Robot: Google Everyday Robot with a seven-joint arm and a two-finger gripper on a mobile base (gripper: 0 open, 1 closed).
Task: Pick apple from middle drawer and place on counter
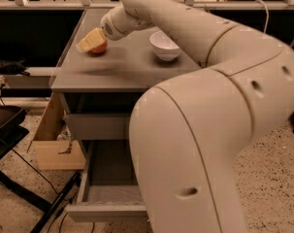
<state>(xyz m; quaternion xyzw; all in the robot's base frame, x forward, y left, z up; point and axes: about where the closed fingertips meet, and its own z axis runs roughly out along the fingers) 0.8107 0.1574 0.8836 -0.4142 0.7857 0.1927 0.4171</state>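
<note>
The gripper (92, 41) sits over the left rear part of the counter (132, 68), its pale yellowish fingers (88, 39) open by the apple (100, 48), which shows red-orange just below and to the right of them, at or barely above the grey surface; whether it touches the slab cannot be told. A soft shadow lies on the counter in front of the apple. To the right of the apple and apart from it stands a white bowl (165, 45), upright on the same top. The large cream-coloured arm (219, 96) sweeps from the gripper across the upper right and fills most of the right half of the view, hiding that side of the cabinet. Below the counter a grey drawer front (95, 126) sits nearly flush, and lower still the middle drawer (112, 194) stands pulled out, its paler floor bare where it shows. An open cardboard box stands beside the cabinet on the left, near dark stand legs (20, 191) on the speckled floor (270, 178), and a pale rail (44, 5) runs behind the counter
</note>
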